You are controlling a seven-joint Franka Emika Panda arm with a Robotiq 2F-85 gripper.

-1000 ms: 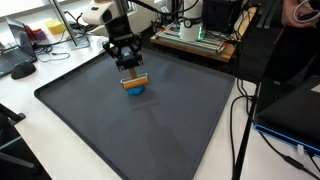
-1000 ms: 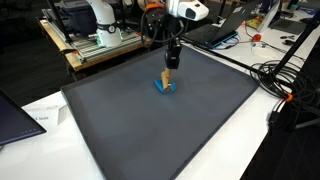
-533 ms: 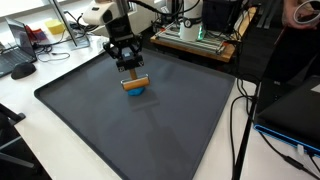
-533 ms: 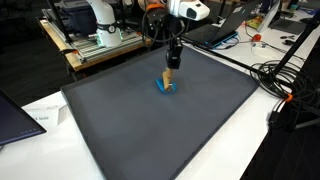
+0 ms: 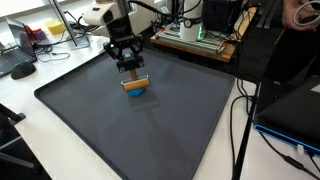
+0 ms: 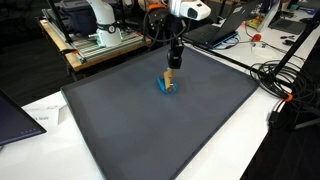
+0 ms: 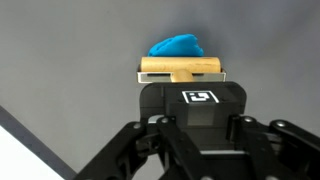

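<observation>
**Tool closed on a wooden bar above a blue lump on the grey mat**

In an exterior view, the arm (image 5: 112, 14) reaches down over the far part of a dark grey mat (image 5: 150, 130) that covers most of the table (image 5: 22, 98). The tool (image 5: 129, 68) points straight down, and its fingers are drawn in on a short wooden bar (image 5: 134, 80), which lies level just under them. Directly below the bar is a small blue lump (image 5: 135, 89) resting on the mat. The bar looks to be touching the top of the lump, though the picture is too small to be sure.

In an exterior view from another place, the tool (image 6: 172, 65) again hangs upright over the mat (image 6: 150, 135), nearer its far edge than its near one. Here the wooden bar (image 6: 169, 76) is seen end-on, as a narrow pale strip standing below the fingers. The blue lump (image 6: 164, 87) sits at its foot on the mat, showing slightly to one side of the bar.

In the wrist view, the black body of the tool (image 7: 183, 78) fills the lower half. The wooden bar (image 7: 160, 67) runs crosswise just past it, with a short stub at its middle going in between the closed fingers. The blue lump (image 7: 177, 46) shows beyond the bar, lying against its far edge on the mat (image 7: 60, 50).
</observation>
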